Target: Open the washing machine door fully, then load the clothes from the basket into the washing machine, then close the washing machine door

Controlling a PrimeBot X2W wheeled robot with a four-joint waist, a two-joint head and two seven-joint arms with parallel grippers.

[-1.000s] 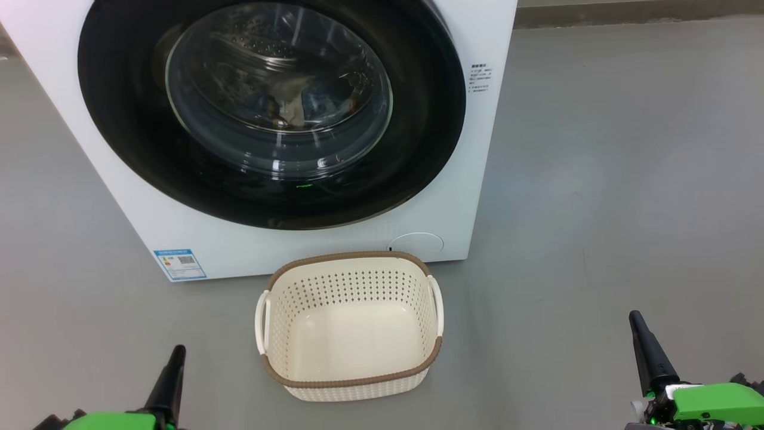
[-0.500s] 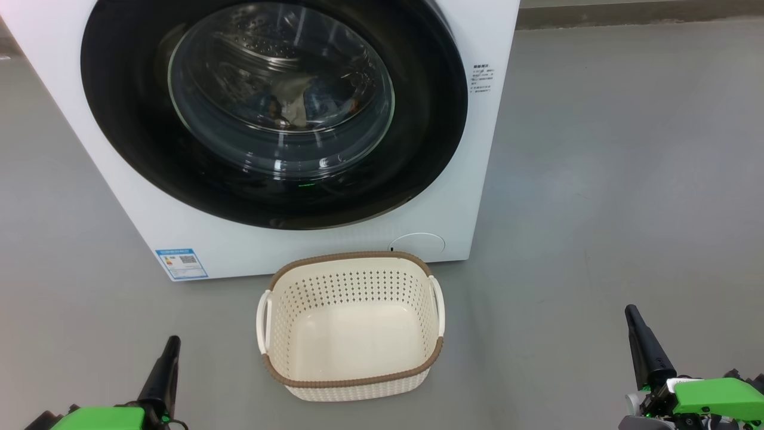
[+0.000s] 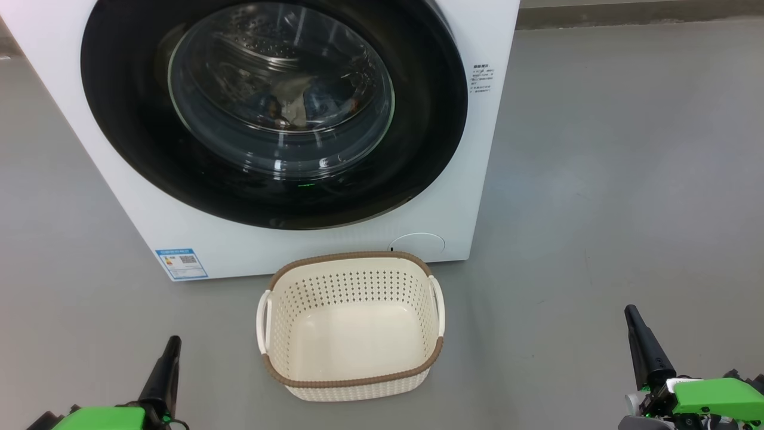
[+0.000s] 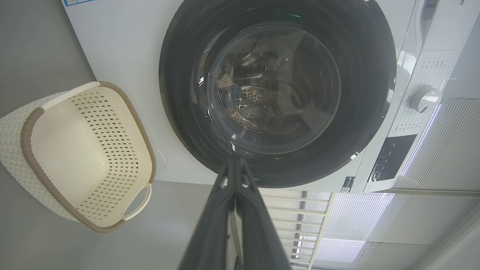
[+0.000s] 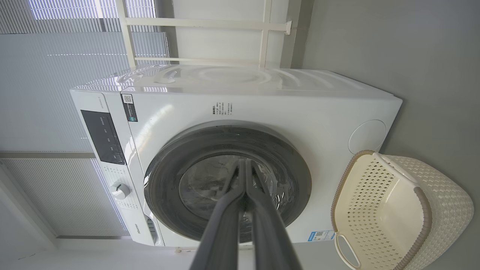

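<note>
Washing machine door (image 3: 271, 113) lies flush against the front of the white washing machine (image 3: 453, 197), so it looks shut. Through its glass bowl a lump of cream and bluish cloth, likely the clothes (image 3: 292, 107), sits low in the drum. The cream basket (image 3: 352, 391) stands on the grey floor (image 3: 597, 179) just before the washer, with nothing in it. The left pincer (image 4: 234, 168) and right pincer (image 5: 245, 167) hang well apart from door and basket, each pressed together on nothing. I judge loading and closing done, with nothing left
</note>
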